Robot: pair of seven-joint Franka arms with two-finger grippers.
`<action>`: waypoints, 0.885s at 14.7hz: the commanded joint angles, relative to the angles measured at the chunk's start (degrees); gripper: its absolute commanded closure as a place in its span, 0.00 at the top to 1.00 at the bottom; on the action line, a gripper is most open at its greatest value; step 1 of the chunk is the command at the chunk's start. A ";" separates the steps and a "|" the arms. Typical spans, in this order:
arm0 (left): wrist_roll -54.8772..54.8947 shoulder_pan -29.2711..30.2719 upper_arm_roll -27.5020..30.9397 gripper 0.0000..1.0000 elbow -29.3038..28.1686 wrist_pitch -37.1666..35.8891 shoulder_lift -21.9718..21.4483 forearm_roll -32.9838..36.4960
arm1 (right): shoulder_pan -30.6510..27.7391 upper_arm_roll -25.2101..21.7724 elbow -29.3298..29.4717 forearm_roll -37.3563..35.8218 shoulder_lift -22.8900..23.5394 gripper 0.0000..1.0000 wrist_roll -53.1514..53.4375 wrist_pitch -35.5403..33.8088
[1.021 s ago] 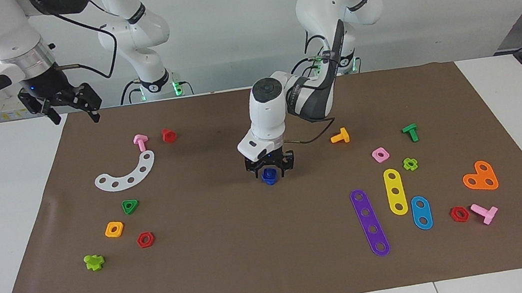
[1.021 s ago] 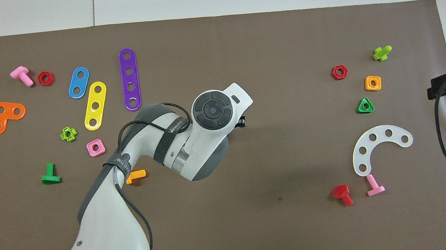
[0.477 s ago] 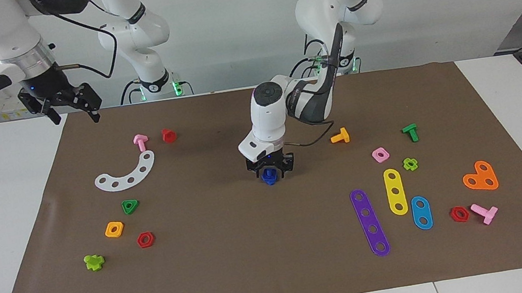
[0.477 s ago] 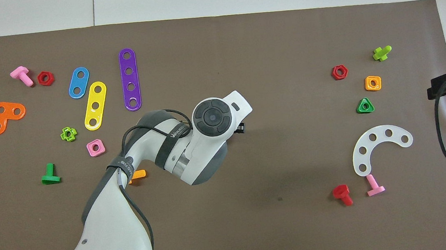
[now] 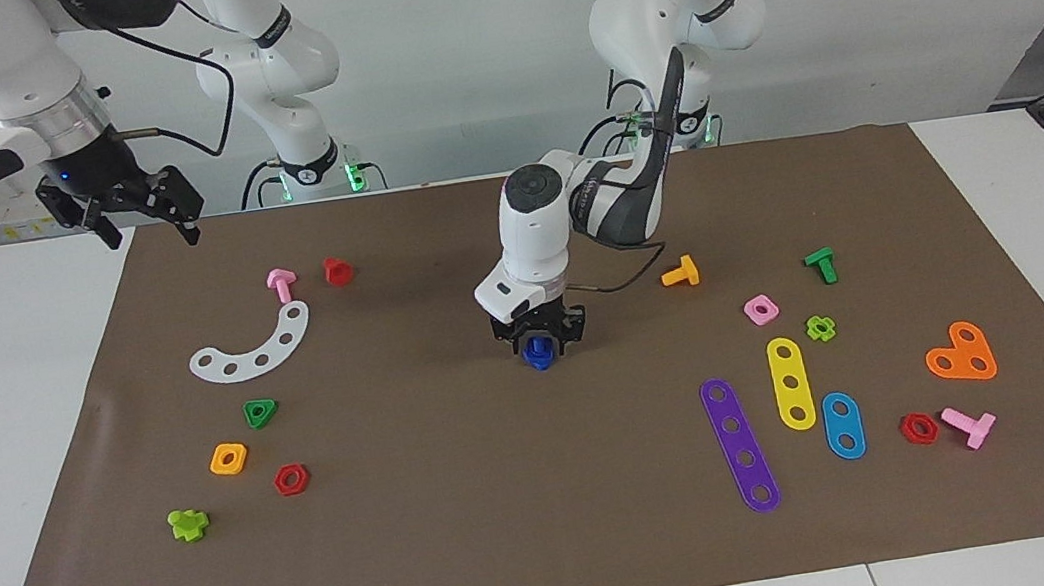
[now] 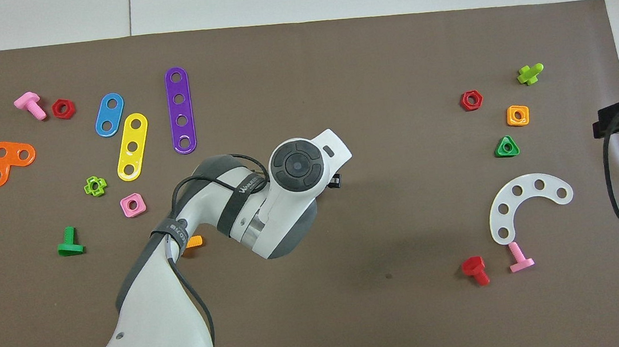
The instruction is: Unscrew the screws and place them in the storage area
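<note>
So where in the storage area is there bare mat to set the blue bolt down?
Bare mat lies between the white arched strip and the left gripper, which is still open around the blue bolt, in mid-mat. It is crowded around the green triangle nut, orange square nut and red hexagon nut.

The small dark-blue screw [image 5: 539,351] stands upright on the brown mat at the middle of the table, directly between the left gripper's fingers [image 5: 515,332], well apart from the storage area [image 5: 158,422] with its white arched strip.
</note>
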 commanded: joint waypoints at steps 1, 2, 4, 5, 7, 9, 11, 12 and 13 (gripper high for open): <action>0.26 -1.02 0.93 0.72 -2.16 1.13 -1.46 0.95 | -0.54 0.49 -1.21 0.23 -1.15 1.00 -0.93 0.08; 0.26 -1.02 0.93 0.71 -2.42 1.13 -1.46 0.95 | -0.54 0.49 -1.21 0.23 -1.15 1.00 -0.93 0.08; 0.26 -1.02 0.93 0.69 -2.34 1.04 -1.46 0.95 | -0.54 0.49 -1.21 0.23 -1.15 1.00 -0.93 0.08; 0.26 -1.02 0.93 0.69 -2.34 0.95 -1.54 0.95 | -0.54 0.49 -1.21 0.23 -1.15 1.00 -0.93 0.08; 0.35 -1.02 0.93 0.67 -2.07 0.78 -1.46 0.95 | -0.54 0.49 -1.21 0.23 -1.15 1.00 -0.93 0.08; 0.35 -1.20 0.93 0.64 -1.90 0.60 -1.46 0.95 | -0.63 0.49 -1.21 0.23 -1.15 1.00 -0.93 0.08; 0.35 -1.20 1.02 0.62 -1.72 0.34 -1.46 1.04 | -0.54 0.49 -1.21 0.23 -1.15 1.00 -0.93 0.08; 0.35 -1.20 1.02 0.62 -1.55 0.25 -1.37 1.04 | -0.54 0.49 -1.21 0.23 -1.15 1.00 -0.93 0.08; 0.35 -1.20 1.02 0.61 -1.37 0.16 -1.28 1.04 | -0.54 0.49 -1.21 0.23 -1.15 1.00 -0.93 0.08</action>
